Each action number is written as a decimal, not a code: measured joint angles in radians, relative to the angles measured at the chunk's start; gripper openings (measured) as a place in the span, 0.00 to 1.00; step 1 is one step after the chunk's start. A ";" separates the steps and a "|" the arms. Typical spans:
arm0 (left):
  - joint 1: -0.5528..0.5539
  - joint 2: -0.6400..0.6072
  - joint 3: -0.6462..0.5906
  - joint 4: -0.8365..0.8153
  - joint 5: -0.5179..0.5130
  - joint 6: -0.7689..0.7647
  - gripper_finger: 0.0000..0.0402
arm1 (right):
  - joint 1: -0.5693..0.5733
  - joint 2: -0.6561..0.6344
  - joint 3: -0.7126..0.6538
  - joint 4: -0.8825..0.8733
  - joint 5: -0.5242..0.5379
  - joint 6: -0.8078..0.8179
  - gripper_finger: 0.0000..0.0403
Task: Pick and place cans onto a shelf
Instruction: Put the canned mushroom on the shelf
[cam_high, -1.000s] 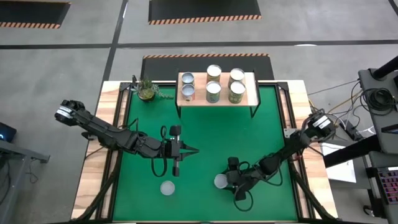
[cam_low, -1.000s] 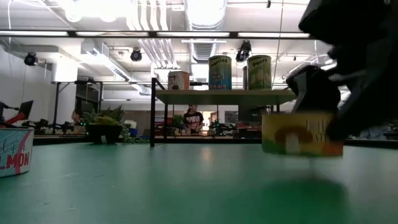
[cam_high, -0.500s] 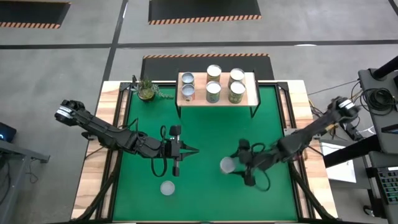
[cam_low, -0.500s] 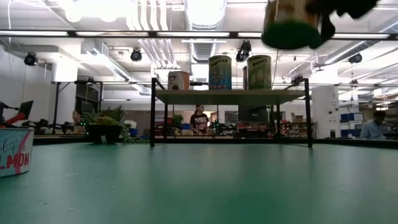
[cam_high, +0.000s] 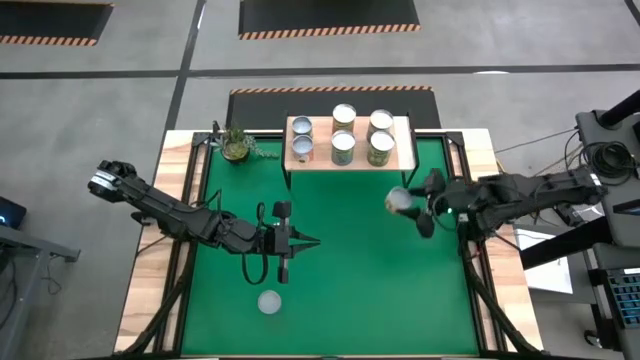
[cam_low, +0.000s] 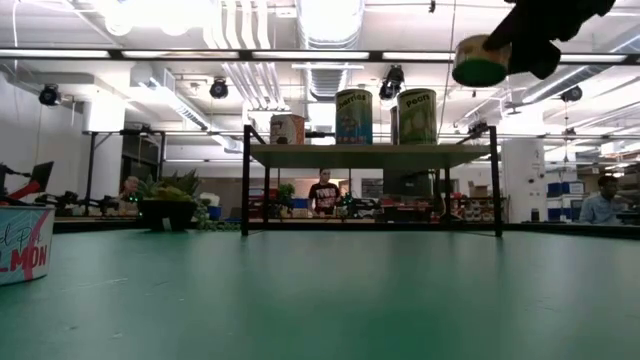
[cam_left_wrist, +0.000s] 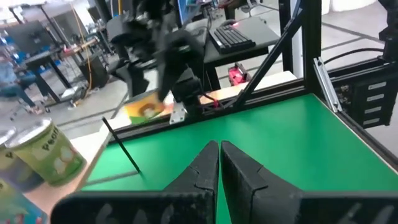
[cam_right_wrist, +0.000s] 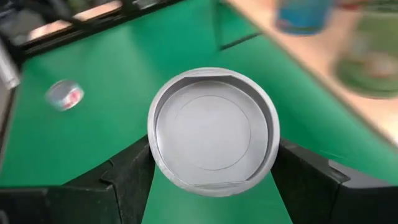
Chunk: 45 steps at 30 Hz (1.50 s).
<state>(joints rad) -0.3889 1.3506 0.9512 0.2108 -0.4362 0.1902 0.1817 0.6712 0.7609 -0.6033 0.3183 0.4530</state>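
Overhead, right gripper (cam_high: 408, 205) clamps a can (cam_high: 398, 200) in the air, just off the shelf's (cam_high: 404, 145) right front corner. That is the relation that counts: the shelf lies beyond and slightly to the left of the can, and its free plank looks to be at the right end, past the six cans (cam_high: 345, 117) already standing there. One more can (cam_high: 268, 301) sits on the table (cam_high: 330, 260) near the front edge, closer to the left gripper (cam_high: 301, 241), which waits mid-table.

Low view: held can (cam_low: 481, 61) hangs above shelf-top (cam_low: 370, 153) level and to its right side, axis tilted, with tall cans (cam_low: 353, 115) standing upright on the plank.

Left wrist: its own fingers (cam_left_wrist: 202, 168) are pressed together, holding nothing; the right arm carries the can (cam_left_wrist: 145, 111) beyond them.

Right wrist: both fingers (cam_right_wrist: 127, 174) grip the can's (cam_right_wrist: 213, 131) sides, its round end facing the camera. Blurred shelf cans (cam_right_wrist: 302, 15) lie ahead. I judge the right arm must travel on over the plank, then level the can.
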 joint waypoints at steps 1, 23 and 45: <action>0.000 0.000 0.002 0.003 0.000 0.012 0.00 | -0.030 -0.014 0.000 -0.012 0.000 0.000 0.68; 0.000 0.000 0.035 0.002 -0.002 0.069 0.00 | -0.630 0.169 0.262 -0.327 -0.046 -0.290 0.68; 0.000 0.000 0.035 0.002 -0.003 0.068 0.00 | -0.765 0.423 0.358 -0.294 -0.119 -0.446 0.69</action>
<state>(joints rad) -0.3889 1.3510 0.9867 0.2127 -0.4389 0.2581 -0.5835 1.0942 1.1185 -0.8972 0.1997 0.0067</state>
